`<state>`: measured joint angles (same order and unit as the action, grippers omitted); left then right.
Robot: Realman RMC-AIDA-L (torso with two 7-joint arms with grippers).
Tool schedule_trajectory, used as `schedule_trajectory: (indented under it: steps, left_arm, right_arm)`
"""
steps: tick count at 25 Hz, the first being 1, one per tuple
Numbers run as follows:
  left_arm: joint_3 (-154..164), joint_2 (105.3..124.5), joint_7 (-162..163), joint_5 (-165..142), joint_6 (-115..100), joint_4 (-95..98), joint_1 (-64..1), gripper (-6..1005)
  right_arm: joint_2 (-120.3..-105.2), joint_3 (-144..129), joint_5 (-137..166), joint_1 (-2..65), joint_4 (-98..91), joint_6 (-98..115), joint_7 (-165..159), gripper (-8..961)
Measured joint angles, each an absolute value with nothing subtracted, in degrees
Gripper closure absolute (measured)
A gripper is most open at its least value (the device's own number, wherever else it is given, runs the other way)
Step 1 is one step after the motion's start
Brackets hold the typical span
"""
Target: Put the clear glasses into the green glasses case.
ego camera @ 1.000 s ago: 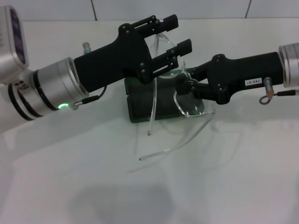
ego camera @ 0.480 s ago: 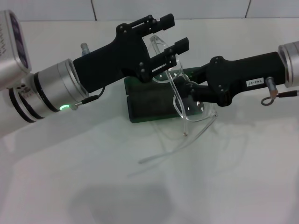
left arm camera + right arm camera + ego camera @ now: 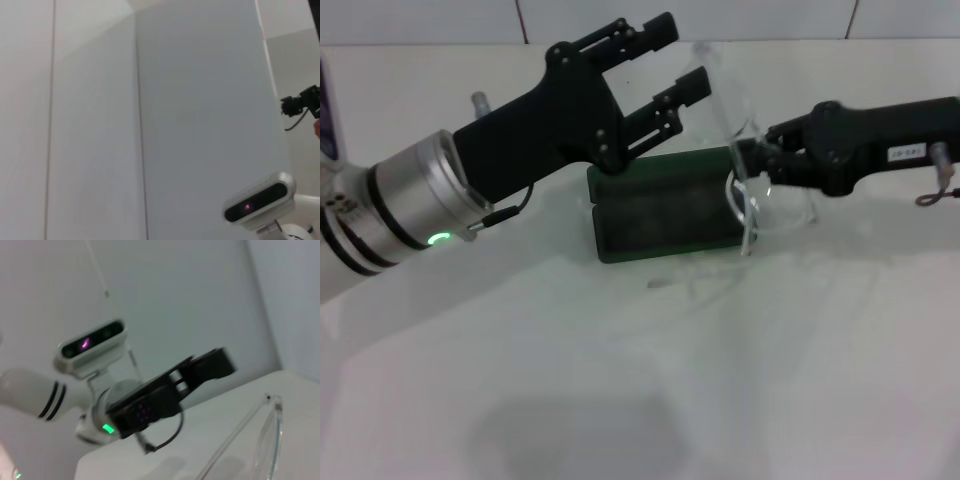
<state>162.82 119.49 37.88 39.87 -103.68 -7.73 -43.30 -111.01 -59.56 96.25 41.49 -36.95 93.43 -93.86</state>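
Head view: green glasses case [image 3: 665,215] lying open on the white worktop [image 3: 620,380], dark lining up. Left end effector [image 3: 672,62] raised above the case's left rear, 2 fingers spread, holding nothing. Right end effector [image 3: 752,160] at the case's right end, pinching the clear glasses [image 3: 745,190], held upright, well above that end.

Left wrist view: mostly wall.

Right wrist view: 1 glasses arm [image 3: 240,440] and left end effector [image 3: 207,367].
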Motion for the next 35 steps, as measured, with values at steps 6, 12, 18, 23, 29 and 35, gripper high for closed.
schedule_trajectory:
  steps: [6, 12, 18, 23, 29, 35]
  left_arm:
    - [162.83, 119.24, 38.43, 42.98, -103.23, -9.25, -40.33, 434]
    - [162.95, 119.22, 39.35, 34.66, -103.11, -10.42, -39.97, 435]
    - [162.95, 119.58, 38.86, 20.12, -103.33, -7.69, -45.07, 435]
    - [162.92, 119.73, 38.77, 18.32, -102.94, -5.86, -47.37, 435]
    - [162.8, 119.5, 38.76, 20.65, -102.95, -5.91, -47.39, 435]
    - [162.78, 119.36, 38.81, 21.85, -102.95, -6.69, -46.74, 435]
  right_arm:
    - [-111.47, -48.69, 95.71, 38.89, -37.27, 96.79, -91.79, 837]
    - [-112.21, -40.93, 90.16, 35.99, -37.1, 100.88, -87.02, 838]
    - [-114.26, -41.61, 89.12, 36.65, -37.54, 97.49, -84.16, 838]
    - [-115.53, -48.1, 89.37, 38.14, -37.1, 91.62, -81.48, 838]
    - [-115.5, -57.5, 89.61, 38.67, -37.49, 85.25, -81.23, 838]
    - [-115.16, -60.45, 93.57, 38.45, -39.27, 82.01, -81.18, 838]
